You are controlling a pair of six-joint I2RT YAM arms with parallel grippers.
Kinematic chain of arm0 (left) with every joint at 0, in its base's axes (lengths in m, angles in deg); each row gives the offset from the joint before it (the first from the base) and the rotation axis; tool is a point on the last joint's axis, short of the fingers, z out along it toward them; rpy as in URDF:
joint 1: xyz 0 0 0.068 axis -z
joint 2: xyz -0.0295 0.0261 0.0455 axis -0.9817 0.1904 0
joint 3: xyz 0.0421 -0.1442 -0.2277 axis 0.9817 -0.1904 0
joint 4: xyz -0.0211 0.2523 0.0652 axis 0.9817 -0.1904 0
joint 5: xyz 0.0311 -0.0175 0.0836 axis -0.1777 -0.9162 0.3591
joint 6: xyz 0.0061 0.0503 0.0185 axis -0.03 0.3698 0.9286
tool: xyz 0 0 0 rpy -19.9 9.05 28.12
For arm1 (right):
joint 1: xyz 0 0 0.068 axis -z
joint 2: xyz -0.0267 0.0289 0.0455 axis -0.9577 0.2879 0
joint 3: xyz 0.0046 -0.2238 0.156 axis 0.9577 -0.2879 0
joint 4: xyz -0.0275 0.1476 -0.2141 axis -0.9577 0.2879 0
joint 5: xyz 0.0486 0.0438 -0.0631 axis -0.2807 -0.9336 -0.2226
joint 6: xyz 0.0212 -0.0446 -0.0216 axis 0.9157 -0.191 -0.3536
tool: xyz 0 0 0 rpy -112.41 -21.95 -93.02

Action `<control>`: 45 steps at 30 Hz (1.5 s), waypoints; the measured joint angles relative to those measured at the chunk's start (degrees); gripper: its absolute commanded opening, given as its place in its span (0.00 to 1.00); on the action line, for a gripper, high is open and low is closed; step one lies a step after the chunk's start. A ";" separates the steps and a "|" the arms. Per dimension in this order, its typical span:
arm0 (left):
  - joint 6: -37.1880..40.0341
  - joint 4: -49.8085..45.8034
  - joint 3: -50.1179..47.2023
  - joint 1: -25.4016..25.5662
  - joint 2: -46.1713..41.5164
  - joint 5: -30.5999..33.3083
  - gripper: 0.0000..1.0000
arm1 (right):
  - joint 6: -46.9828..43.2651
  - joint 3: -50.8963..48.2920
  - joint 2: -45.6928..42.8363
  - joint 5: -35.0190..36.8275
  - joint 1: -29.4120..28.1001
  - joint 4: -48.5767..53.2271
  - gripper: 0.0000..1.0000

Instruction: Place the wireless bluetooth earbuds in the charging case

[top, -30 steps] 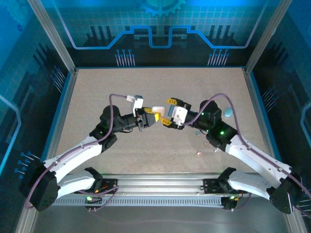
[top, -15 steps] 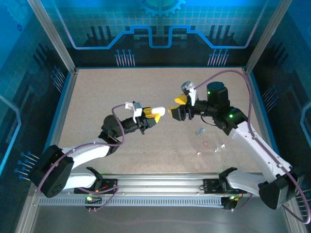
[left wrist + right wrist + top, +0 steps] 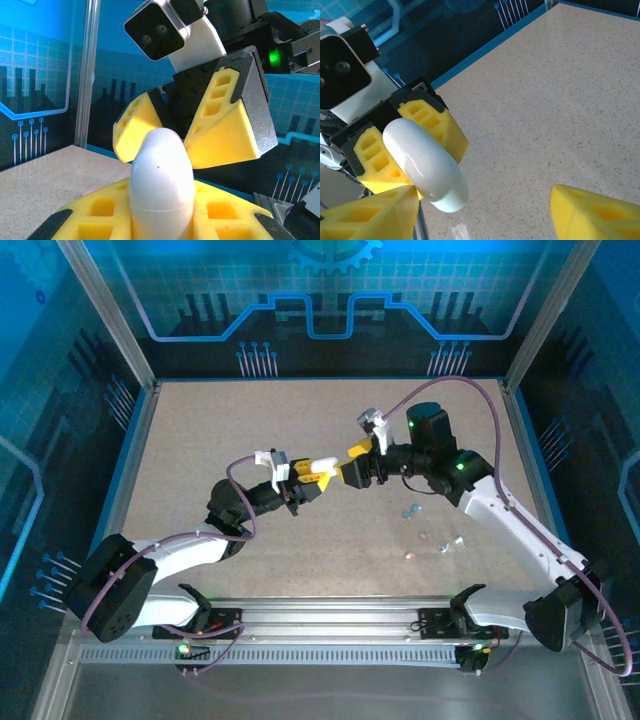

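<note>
From my console, the speckled tan surface [image 3: 250, 420] takes up most of the overhead view, boxed in by blue panels. Both arms reach inward over it. The left arm [image 3: 170, 555] comes up from the lower left and the right arm [image 3: 510, 525] sweeps in from the lower right. Their ends meet nose to nose just above the middle of the surface.

The left pincer [image 3: 316, 476] is clenched on the white charging case [image 3: 161, 185]. The case is a smooth egg-shaped shell with a fine seam across it. It stands out from between the yellow pads [image 3: 95, 212], with its rounded end pointing at the other arm.

The right pincer [image 3: 352, 468] is released, and its two yellow fingers [image 3: 225, 130] are spread wide. On its own wrist camera, the free end of the case sits between those fingers, close beside one of them. I cannot tell whether they touch.

The wireless bluetooth earbuds [image 3: 407, 510] lie loose on the surface beside the right forearm, well apart from the case. Two are pale blue specks. A few pinkish and whitish ones are scattered just nearer to me.
</note>
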 measured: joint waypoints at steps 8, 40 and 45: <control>-0.57 -0.13 0.00 0.00 0.20 0.20 0.11 | 1.40 1.05 0.74 0.26 -0.04 0.37 0.69; 1.46 -0.70 -1.36 0.46 -1.05 -0.83 0.11 | 6.23 2.49 -6.43 11.87 0.17 -0.68 0.71; 3.04 -0.94 -2.40 0.46 -2.99 0.22 0.11 | 12.76 -1.22 -16.13 24.50 6.93 2.89 0.56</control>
